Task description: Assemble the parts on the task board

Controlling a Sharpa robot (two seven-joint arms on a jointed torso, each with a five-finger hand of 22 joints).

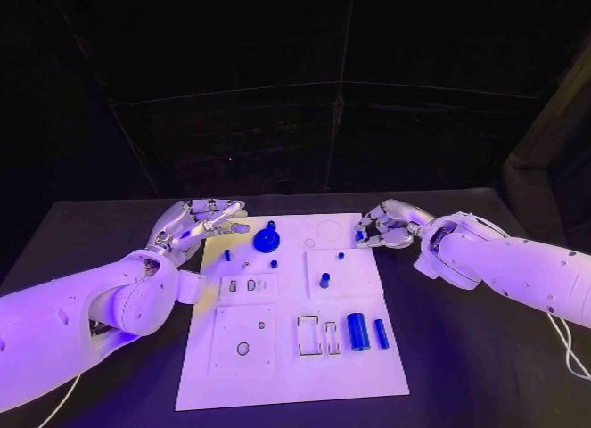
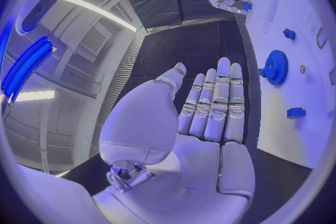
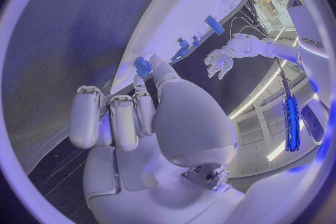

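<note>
Board [image 1: 295, 374] lies lengthwise mid-table [image 1: 90, 223], white, with several recesses.

Left hand [image 1: 199, 223] hovers at the board's far left corner, fingers straight and side by side, nothing in it. The left wrist view confirms the flat, bare palm [image 2: 210, 117], held over dark table just off the board's edge.

Right hand [image 1: 388, 227] sits at the far right edge of the board. A small blue part [image 1: 361, 236] shows at its fingertips. In the right wrist view the thumb and one finger close on this blue piece [image 3: 143, 66] at the board's edge, with the other fingers curled down beside it. It reads as a pinch grasp.

Gear [image 1: 267, 241] rests on the far half of the board, near the left hand, with a small knob [image 1: 271, 225] just beyond it. Two small pegs [image 1: 324, 280] stand mid-board. A thick cylinder [image 1: 357, 332] and a thin pin [image 1: 381, 333] lie side by side on the near right part, next to two rectangular slots [image 1: 308, 335].
</note>
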